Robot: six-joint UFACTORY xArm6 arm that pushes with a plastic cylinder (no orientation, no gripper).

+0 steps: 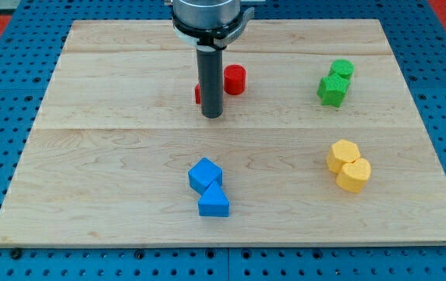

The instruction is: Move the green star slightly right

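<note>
The green star [332, 90] lies at the view's upper right on the wooden board [114, 156]. A second green block [341, 69] touches it just above. My tip [211, 115] rests on the board left of centre, far to the left of the green star. The rod stands in front of a red block [198, 94], mostly hidden behind it. A red cylinder [235, 80] sits just to the right of the rod.
A blue cube [205, 175] and a blue triangular block [214, 204] touch each other at the view's bottom centre. Two yellow blocks [343, 154] [354, 175] sit together at the lower right. The board lies on a blue pegboard surface [5, 101].
</note>
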